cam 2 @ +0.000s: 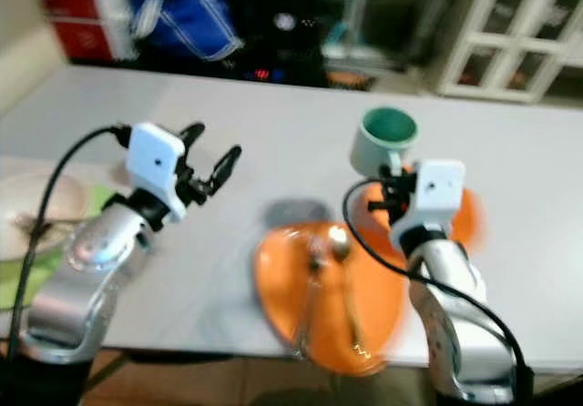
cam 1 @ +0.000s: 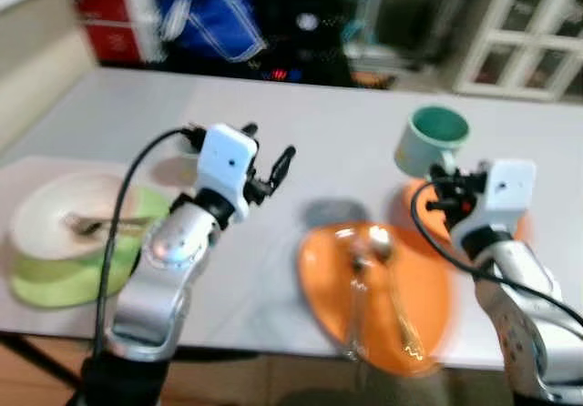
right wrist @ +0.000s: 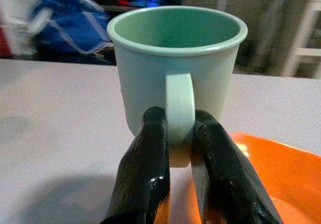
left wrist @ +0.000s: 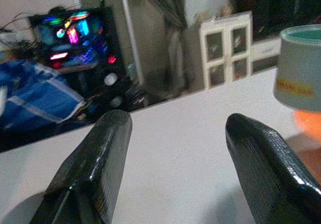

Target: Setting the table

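Right gripper [right wrist: 173,133]: clamped on the handle of the mug [right wrist: 176,68], one black finger on each side of the loop. Pinching the handle leaves the mouth free and keeps the body upright.
Mug: pale green, open end up, carried clear of the table [cam 1: 346,151]. In the head views it sits at about 1 o'clock from the table's near-middle, just past the far edge of the small orange plate [cam 1: 524,219] under the right wrist. Judged reason: it is lifted so it can be set down beside a place setting without dragging.
Small orange plate: under and behind the right gripper, at 1 o'clock from the big plate. Partly hidden by the wrist.
Big orange plate [cam 1: 378,292]: near edge of the table, at 6 o'clock from the mug. A spoon [cam 1: 381,242] and a second utensil, blurred, lie lengthwise in it, likely parked there until each gets its spot.
Left gripper [cam 1: 264,165]: fingers spread apart, nothing between them, held above bare table at 9 o'clock from the mug. Probably kept ready while the right arm works.
White bowl [cam 1: 55,215]: far left, at 9 o'clock from the big plate, stacked on a green plate [cam 1: 64,279] with a fork [cam 1: 86,226] across it. Looks like one setting already gathered.
Risk: a handle-only grip lets the mug swing; a slow, level descent seems wise.
Background: cabinet and blue cloth past the far edge, blurred.
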You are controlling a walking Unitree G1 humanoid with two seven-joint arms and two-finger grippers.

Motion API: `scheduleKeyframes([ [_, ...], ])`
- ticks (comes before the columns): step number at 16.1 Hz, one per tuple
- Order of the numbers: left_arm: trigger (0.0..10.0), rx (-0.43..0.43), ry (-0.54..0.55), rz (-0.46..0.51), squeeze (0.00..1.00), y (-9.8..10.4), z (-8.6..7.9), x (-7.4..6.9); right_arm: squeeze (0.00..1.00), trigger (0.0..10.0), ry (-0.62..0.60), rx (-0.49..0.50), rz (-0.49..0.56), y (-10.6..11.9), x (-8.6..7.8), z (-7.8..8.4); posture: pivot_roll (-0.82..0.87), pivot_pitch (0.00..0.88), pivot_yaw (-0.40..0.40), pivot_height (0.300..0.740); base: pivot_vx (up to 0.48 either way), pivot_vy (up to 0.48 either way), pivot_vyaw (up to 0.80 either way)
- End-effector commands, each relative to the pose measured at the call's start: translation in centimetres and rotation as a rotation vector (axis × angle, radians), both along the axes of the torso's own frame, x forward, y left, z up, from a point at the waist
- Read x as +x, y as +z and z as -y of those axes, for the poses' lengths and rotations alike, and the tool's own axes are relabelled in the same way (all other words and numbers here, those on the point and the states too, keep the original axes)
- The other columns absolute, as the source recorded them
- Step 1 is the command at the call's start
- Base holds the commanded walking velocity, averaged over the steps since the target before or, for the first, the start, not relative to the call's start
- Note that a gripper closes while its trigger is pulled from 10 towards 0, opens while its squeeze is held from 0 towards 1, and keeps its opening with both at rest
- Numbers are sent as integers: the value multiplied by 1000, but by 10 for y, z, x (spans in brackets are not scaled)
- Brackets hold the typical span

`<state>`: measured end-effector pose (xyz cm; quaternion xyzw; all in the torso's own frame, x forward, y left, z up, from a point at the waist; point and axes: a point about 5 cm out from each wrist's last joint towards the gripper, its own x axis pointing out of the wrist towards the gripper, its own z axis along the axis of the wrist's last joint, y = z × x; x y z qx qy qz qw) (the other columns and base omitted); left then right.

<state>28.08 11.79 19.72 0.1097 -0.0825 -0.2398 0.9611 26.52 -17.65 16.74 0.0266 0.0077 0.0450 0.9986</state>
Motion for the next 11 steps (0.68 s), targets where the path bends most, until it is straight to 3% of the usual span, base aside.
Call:
scheduleKeyframes([
  [1,10000,32,-39,-20,0,-4,3,-3,0,10000,24,15,21,5,-1,1,-19,0,-41,740,0,0,0],
  [6,10000,83,-140,-74,0,-10,6,-13,0,10000,74,52,32,9,0,5,-23,0,-43,740,0,0,0],
  [9,10000,145,-200,-148,0,-19,6,-18,0,10000,238,35,-82,-11,5,-1,-28,0,-40,740,0,0,0],
  [11,10000,159,-206,-183,0,-23,4,-20,0,10000,267,12,-116,-17,12,-4,-28,0,-40,740,0,0,0],
])
